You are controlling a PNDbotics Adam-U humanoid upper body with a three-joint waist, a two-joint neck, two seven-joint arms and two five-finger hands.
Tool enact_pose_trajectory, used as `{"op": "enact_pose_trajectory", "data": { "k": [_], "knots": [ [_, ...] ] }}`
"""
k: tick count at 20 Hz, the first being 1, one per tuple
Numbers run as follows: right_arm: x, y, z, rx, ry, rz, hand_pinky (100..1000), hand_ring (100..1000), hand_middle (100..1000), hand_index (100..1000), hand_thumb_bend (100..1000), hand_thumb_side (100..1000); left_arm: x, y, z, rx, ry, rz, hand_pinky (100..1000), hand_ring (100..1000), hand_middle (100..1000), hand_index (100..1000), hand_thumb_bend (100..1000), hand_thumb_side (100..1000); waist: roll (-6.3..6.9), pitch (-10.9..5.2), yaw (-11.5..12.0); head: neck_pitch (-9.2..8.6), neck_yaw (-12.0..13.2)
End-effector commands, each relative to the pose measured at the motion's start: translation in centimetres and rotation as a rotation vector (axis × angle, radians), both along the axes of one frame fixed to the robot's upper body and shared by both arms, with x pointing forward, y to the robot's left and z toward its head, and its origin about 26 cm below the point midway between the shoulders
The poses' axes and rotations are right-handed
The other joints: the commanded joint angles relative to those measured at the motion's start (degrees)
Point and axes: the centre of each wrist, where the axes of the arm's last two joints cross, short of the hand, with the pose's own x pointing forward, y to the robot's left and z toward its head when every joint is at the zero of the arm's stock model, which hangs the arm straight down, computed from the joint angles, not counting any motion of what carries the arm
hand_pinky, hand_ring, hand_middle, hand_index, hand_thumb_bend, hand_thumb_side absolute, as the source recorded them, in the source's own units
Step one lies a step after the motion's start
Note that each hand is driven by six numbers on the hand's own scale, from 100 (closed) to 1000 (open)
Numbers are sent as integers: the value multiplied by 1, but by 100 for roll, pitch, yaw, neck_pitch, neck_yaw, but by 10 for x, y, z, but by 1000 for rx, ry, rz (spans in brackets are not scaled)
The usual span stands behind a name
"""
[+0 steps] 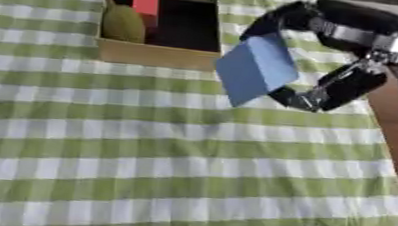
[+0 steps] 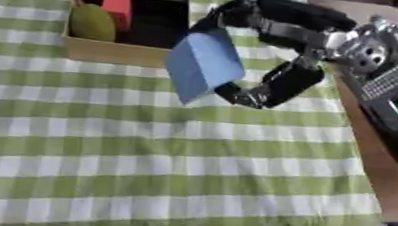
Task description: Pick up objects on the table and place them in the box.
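While the right robot hand (image 1: 314, 88) comes in from the 2 o'clock corner, a chunky blue block (image 1: 256, 70) is pinched between its upper fingers (image 1: 275, 21) and the thumb below, so the hand is clamped on that piece. The block is held tilted, off the cloth, with its lower corner pointing down toward 7 o'clock. It's seen just beside the box's near right corner, at about 4 o'clock from the box, not over the opening.

The cardboard box (image 1: 158, 55) is parked at 11 o'clock on the worktop. Inside it, a rounded olive-green thing (image 1: 124, 24) is leaned against the left wall, and a red block (image 1: 146, 5) is tucked behind it toward the far wall; the rest of the inside is dark, so whatever else may be in there can't really be made out.

The worktop is covered with a green and white checked cloth (image 1: 173, 163). Bare brown worktop edge (image 2: 371, 147) is exposed at 3 o'clock, and the silver and black forearm (image 2: 373, 57) is stretched along it.
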Motion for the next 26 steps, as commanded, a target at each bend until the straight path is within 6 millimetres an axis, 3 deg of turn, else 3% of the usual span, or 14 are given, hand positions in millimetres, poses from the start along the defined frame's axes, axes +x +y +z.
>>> {"op": "enact_pose_trajectory", "data": {
  "k": [1, 6, 12, 22, 26],
  "knots": [
    [19, -8, 23, 4, -39, -25, 912, 830, 492, 750, 100, 115, -3, 2, 7, 15, -26, -1, 686, 791, 702, 791, 100, 579, 30, -42, 19, 7, -90],
    [77, -6, 27, 22, -48, -101, 909, 823, 489, 748, 100, 100, -3, 0, 8, 13, -28, -14, 686, 791, 702, 791, 100, 579, 53, 3, 101, -67, -244],
    [122, -8, 8, 32, -28, -212, 915, 827, 495, 756, 100, 117, -2, -2, 9, 13, -29, -25, 685, 791, 702, 791, 100, 581, 63, 90, 219, -182, -361],
    [152, 9, -24, -37, -33, -243, 917, 838, 517, 772, 100, 142, -1, -7, 14, 7, -50, -50, 686, 792, 703, 790, 100, 580, 73, 207, 397, -260, -457],
    [157, 11, -35, -73, -42, -248, 920, 872, 587, 823, 100, 137, -1, -8, 14, 2, -51, -52, 685, 792, 703, 790, 100, 581, 61, 227, 422, -288, -449]
  ]
}}
